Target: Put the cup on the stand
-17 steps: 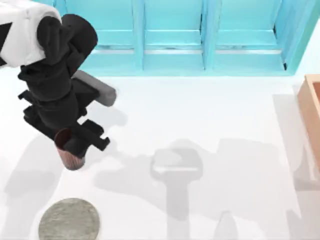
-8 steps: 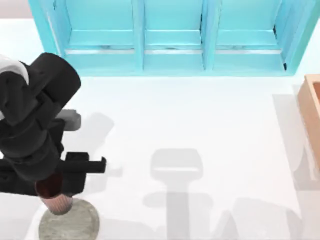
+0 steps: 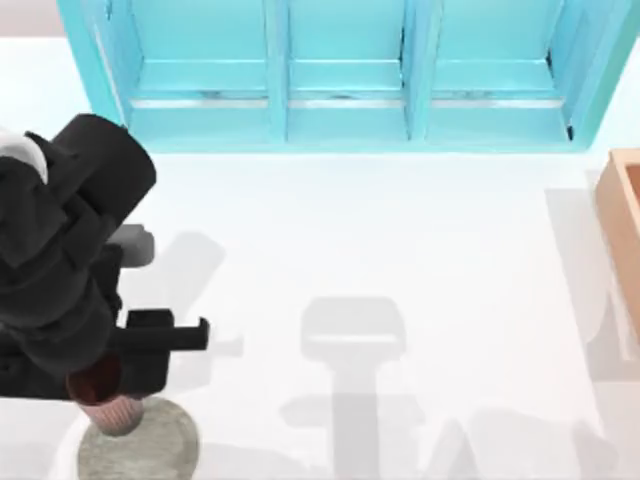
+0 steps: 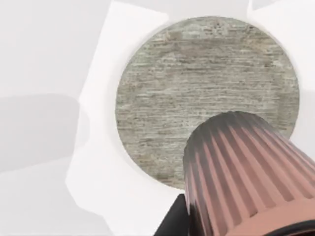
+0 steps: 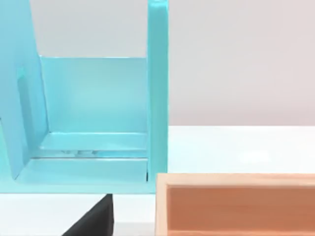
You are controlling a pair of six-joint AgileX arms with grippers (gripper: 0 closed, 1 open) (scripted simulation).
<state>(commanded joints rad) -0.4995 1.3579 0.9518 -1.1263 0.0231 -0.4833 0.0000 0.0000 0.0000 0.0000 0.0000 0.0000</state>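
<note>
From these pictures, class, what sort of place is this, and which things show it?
Probably a rendered tabletop test scene, not a real room: a plain white table, a turquoise shelf unit at its far edge, and the left gripper holding a cup over a stone stand.

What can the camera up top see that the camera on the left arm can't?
Top view alone: the left gripper and its black arm above the cup, the turquoise shelf unit along the back, and the tan wooden box at the table's right edge. Left wrist view alone: the ribbed sides of the small copper-brown tumbler cup close up, hanging over one edge of the stand. Both: the cup, the flat round speckled grey stone stand and the white table.
</note>
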